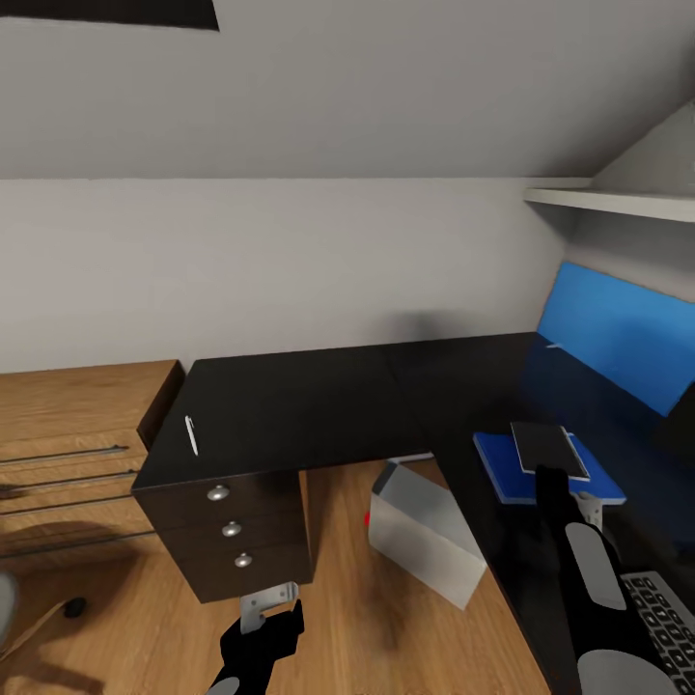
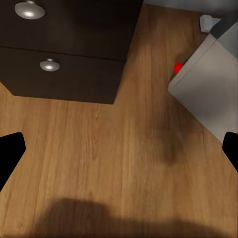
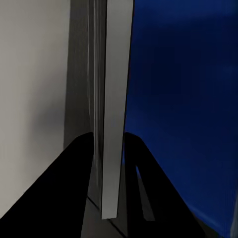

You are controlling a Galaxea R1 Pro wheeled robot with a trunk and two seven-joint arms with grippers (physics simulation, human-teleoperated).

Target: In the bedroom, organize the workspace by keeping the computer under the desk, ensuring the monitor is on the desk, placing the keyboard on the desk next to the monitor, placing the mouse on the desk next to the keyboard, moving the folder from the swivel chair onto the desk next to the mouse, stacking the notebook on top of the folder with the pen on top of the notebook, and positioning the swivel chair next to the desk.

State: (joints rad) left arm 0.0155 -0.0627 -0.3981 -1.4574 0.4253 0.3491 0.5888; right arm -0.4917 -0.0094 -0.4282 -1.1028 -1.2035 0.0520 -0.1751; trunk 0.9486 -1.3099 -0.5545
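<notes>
The robot's right claw (image 1: 554, 470) is gripping the small, thin dark grey notebook (image 1: 548, 449) by its edge, holding it over the flat bright blue folder (image 1: 502, 465) on the glossy black L-shaped counter (image 1: 319, 396). Releasing off-centre is risking a slide off the folder. The left claw (image 1: 265, 610) is hanging wide open above the attic bedroom's wood floor (image 1: 347, 589); the thin white pen (image 1: 191, 434) is lying well apart.

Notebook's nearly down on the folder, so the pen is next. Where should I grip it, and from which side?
The pen lies flat near the desk's left end, above the drawers. Probably best: come straight down with the left gripper, which is open and nearer, and pinch the middle of the shaft, jaws across its thin width.
</notes>
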